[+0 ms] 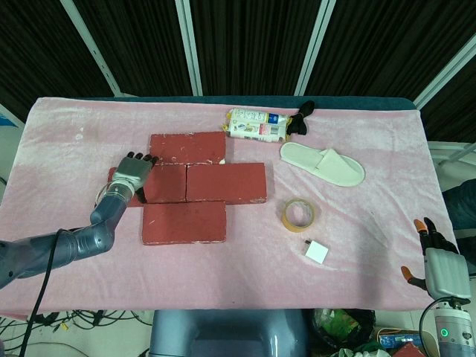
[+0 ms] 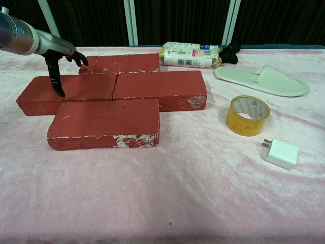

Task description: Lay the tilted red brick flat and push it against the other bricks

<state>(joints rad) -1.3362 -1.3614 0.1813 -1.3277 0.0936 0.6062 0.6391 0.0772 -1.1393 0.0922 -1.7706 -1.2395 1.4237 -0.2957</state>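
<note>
At the left of the head view, my left hand (image 1: 132,172) sits over the left end of the red brick (image 1: 160,183), which lies flat in the middle row of the brick group, left of frame centre. In the chest view that hand (image 2: 57,60) enters from the upper left, its dark fingers (image 2: 56,84) pointing down, spread and holding nothing, one tip on or just above the brick's (image 2: 71,91) top face; I cannot tell whether it touches. The brick's right end meets the right middle brick (image 1: 226,183). The rear brick (image 1: 187,147) lies just behind them, and the front brick (image 1: 184,222) just in front; all four lie flat on the pink cloth (image 1: 357,253).

Right of the bricks, at upper centre, lies a printed package (image 1: 256,125) with a black item (image 1: 300,117) at its right end. I cannot tell what the package contains. A white slipper (image 1: 323,163) lies just right of centre, sole down. Below it a roll of yellow tape (image 1: 298,215) lies flat, its core showing only cloth. A white charger (image 1: 316,252) lies below the tape.

At the lower right corner of the head view, my right hand (image 1: 437,262) hangs off the table edge, its fingers apart and holding nothing.
</note>
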